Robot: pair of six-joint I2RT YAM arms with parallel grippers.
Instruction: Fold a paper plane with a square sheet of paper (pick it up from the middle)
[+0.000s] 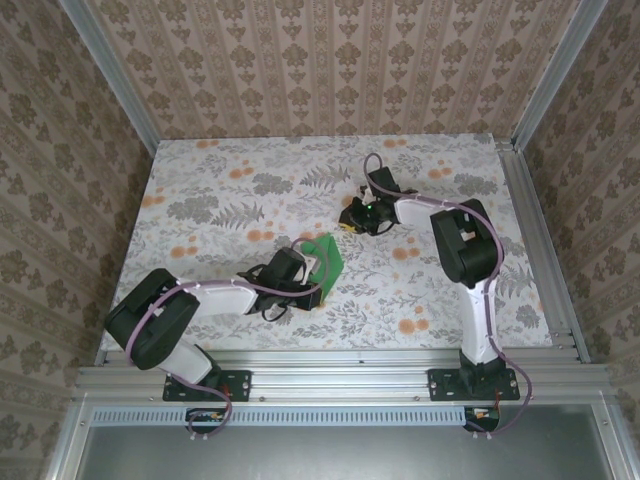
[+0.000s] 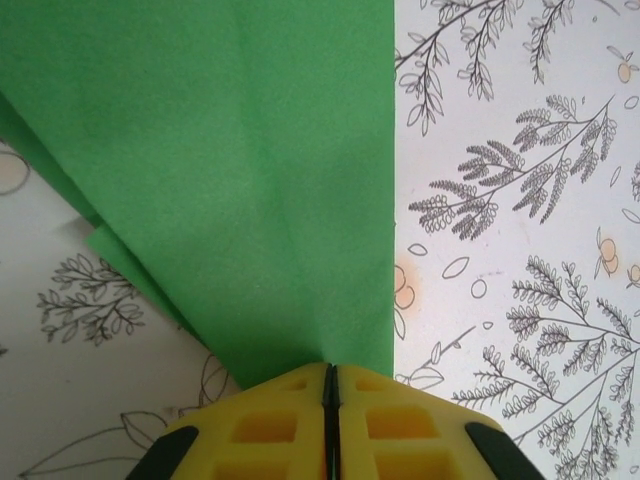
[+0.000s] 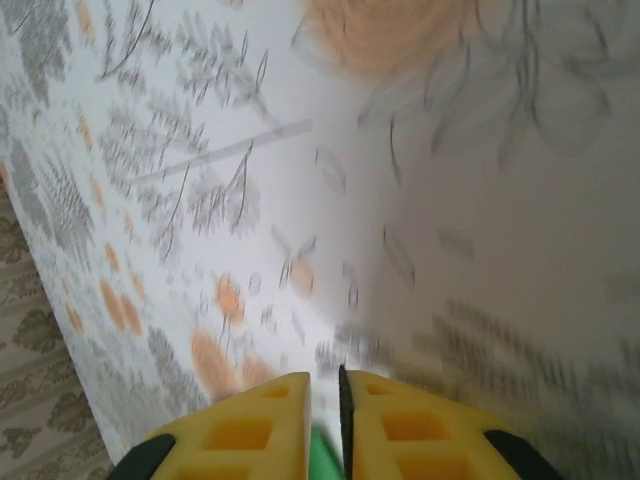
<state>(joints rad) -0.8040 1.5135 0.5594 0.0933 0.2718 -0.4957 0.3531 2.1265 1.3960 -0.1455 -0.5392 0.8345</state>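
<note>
Left gripper (image 2: 330,378) was pressed together on the near edge of the green paper (image 2: 250,170), pinching it right at the tips. The paper sat around the middle of the table (image 1: 200,210), a bit toward the near side. Right gripper (image 3: 325,385) hung over the table beyond the paper and slightly to its right, apart from it. Its jaws were narrowly parted, with nothing between the tips.

Handling, my read:
- Very light, thin and floppy. It would sag or swing from a one-edge pinch, so any fast move would make it flap.
- Matte surface, so probably decent friction against the pads. It would slip only if the bite was shallow, and this bite looked shallow.
- Creases easily, and a stray dent stays. Squeezing mid-panel would leave a mark.
- Already doubled over: extra layers stepped out along the left edge in the left wrist view. The folded edge is the stiffest line, so I'd grip on or beside that, not a loose single-layer corner.

Hard to make out:
- Layer count and where the creases ran.
- The paper's far end was cut off at the top of the left wrist view.
- From above, the left gripper covered part of the paper. I couldn't tell whether the paper lay flat or tilted up off the table.
- Right wrist view was blurred. There was a small green patch low in the gap between its jaws, and I couldn't tell what it was.
</note>
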